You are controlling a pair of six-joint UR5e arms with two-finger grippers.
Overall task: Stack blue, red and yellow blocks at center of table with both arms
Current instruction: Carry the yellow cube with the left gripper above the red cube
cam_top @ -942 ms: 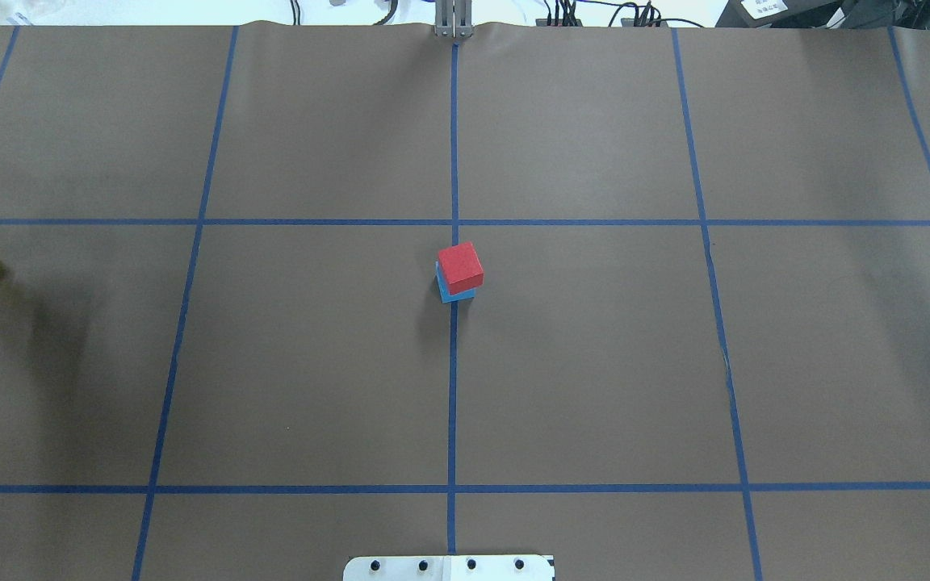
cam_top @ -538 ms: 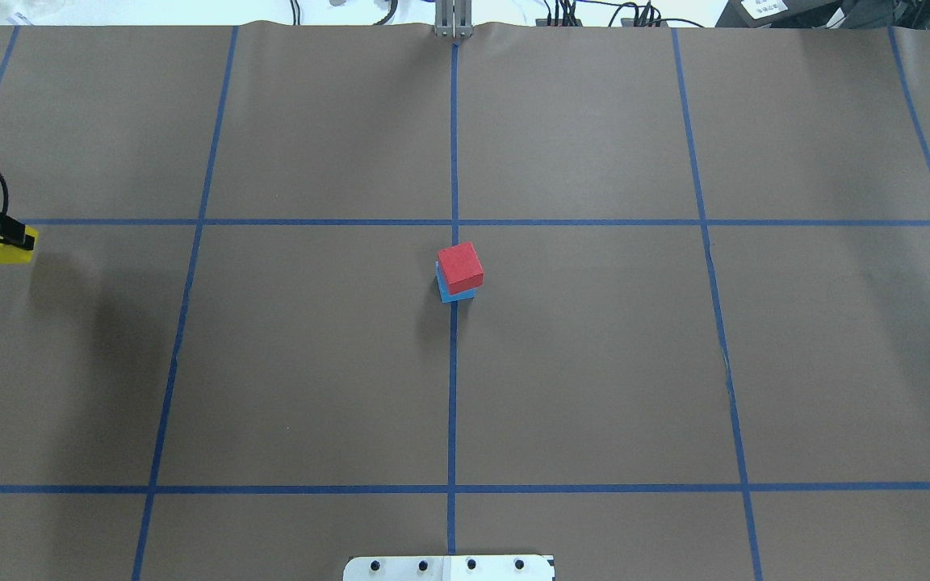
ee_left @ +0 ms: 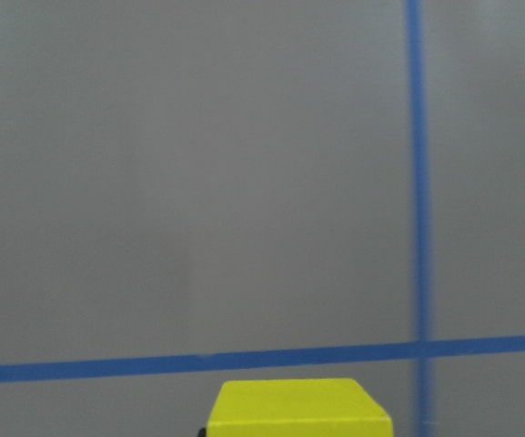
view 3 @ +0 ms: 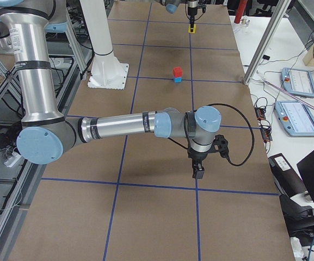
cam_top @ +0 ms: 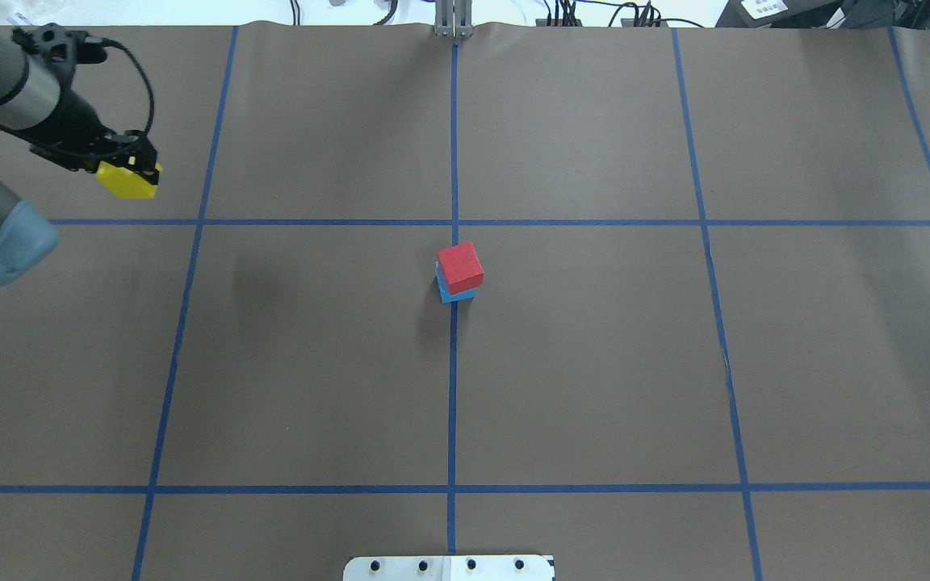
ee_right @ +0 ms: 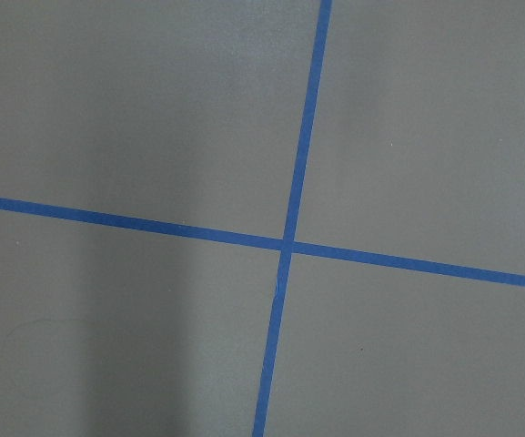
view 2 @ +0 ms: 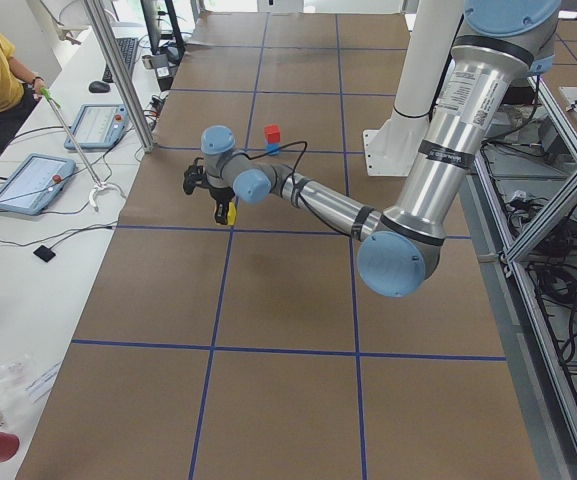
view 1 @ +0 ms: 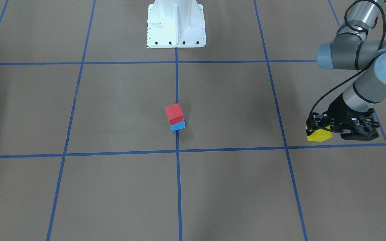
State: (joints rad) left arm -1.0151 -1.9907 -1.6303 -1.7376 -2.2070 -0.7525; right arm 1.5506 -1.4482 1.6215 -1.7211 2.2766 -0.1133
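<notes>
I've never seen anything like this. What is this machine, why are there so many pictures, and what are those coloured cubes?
This is a robot with two jointed arms at a brown table marked with blue tape lines. Several cameras watch at once: one above and behind the robot, one facing it, one at each table end, and one on each wrist. In the middle, a red block sits on a blue block. The left gripper, a two-fingered claw, holds a yellow block above the table, off to one side. The right gripper hangs over a tape crossing; whether it is open or shut, I cannot tell.
</notes>
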